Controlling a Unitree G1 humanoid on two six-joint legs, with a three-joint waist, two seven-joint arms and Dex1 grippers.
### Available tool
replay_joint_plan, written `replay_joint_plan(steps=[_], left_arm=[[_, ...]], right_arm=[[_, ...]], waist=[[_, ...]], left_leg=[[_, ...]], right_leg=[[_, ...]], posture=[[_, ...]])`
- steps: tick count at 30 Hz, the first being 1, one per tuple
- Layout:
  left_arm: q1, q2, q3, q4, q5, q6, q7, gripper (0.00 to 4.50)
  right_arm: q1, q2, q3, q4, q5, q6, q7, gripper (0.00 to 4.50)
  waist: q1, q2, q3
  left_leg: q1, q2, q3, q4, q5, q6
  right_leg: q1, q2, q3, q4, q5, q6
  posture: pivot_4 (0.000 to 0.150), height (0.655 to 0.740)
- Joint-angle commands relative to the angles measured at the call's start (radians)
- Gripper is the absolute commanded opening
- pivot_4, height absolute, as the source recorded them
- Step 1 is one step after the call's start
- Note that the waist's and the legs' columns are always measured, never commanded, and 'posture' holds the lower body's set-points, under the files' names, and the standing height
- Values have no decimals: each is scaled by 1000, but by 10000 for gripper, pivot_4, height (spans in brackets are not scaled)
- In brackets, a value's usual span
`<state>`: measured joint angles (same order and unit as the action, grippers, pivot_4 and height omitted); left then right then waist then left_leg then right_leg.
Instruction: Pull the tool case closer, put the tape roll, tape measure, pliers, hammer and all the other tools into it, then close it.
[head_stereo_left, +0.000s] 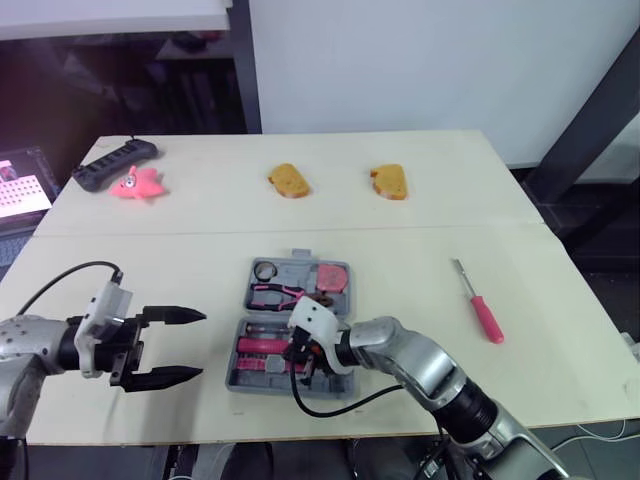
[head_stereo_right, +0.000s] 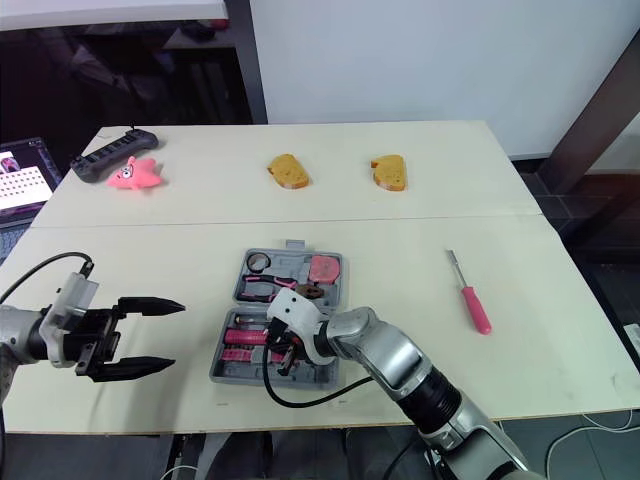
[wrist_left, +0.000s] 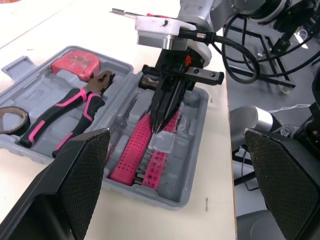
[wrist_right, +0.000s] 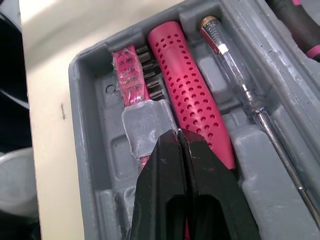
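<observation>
The grey tool case (head_stereo_left: 240, 381) lies open near the table's front middle. Its far half holds the tape roll (head_stereo_left: 265, 270), pink-handled pliers (head_stereo_left: 275, 294) and red tape measure (head_stereo_left: 332, 275). In the near half lie a hammer with a pink perforated handle (wrist_right: 192, 95), a clear tester screwdriver (wrist_right: 240, 85) and a pink bit strip (wrist_right: 129, 75). My right gripper (wrist_right: 179, 134) is shut, its tips pointing down just over the bit strip, beside the hammer handle. My left gripper (head_stereo_left: 200, 345) stands open left of the case. A pink-handled screwdriver (head_stereo_left: 482, 307) lies on the table right of the case.
Two toast-like pieces (head_stereo_left: 288, 181) (head_stereo_left: 389, 181) sit at the back middle of the table. A pink toy (head_stereo_left: 137, 184) and a black power strip (head_stereo_left: 115, 163) lie at the back left. The table's front edge runs just below the case.
</observation>
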<state>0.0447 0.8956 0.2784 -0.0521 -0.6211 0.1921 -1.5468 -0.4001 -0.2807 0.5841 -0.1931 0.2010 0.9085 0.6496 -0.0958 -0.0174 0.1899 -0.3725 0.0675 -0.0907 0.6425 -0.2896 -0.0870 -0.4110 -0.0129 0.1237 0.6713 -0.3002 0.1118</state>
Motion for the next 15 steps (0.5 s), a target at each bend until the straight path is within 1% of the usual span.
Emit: replay_joint_plan(steps=[1, 4, 8, 10, 15], left_arm=[[5, 5, 15, -23, -14, 4, -1, 45000], [9, 5, 17, -27, -15, 5, 1, 45000], [7, 4, 16, -28, -16, 6, 3, 45000], [8, 4, 17, -30, -16, 8, 3, 45000], [6, 2, 17, -30, -15, 12, 4, 45000]], right_arm=[[39, -6, 0, -16, 18, -77, 42, 696], [35, 4, -59, -70, 52, -160, 77, 696], [21, 15, -102, -85, 69, -227, 99, 696], [20, 17, -108, -93, 76, -238, 108, 696], [20, 4, -69, -23, 7, -228, 74, 696]], waist=[[-1, 0, 0], [0, 0, 1], [0, 0, 1], [0, 0, 1], [1, 0, 1]], left_leg=[[0, 0, 0, 0, 0, 0], [-1, 0, 0, 0, 0, 0], [-2, 0, 0, 0, 0, 0], [-2, 0, 0, 0, 0, 0], [-2, 0, 0, 0, 0, 0]], right_leg=[[0, 0, 0, 0, 0, 0], [0, 0, 0, -1, 0, 0], [-1, 0, 0, -1, 0, 0], [-1, 0, 0, -1, 0, 0], [-1, 0, 0, -2, 0, 0]], posture=[[1500, 7400], [1500, 7400], [1500, 7400], [1500, 7400], [1500, 7400]])
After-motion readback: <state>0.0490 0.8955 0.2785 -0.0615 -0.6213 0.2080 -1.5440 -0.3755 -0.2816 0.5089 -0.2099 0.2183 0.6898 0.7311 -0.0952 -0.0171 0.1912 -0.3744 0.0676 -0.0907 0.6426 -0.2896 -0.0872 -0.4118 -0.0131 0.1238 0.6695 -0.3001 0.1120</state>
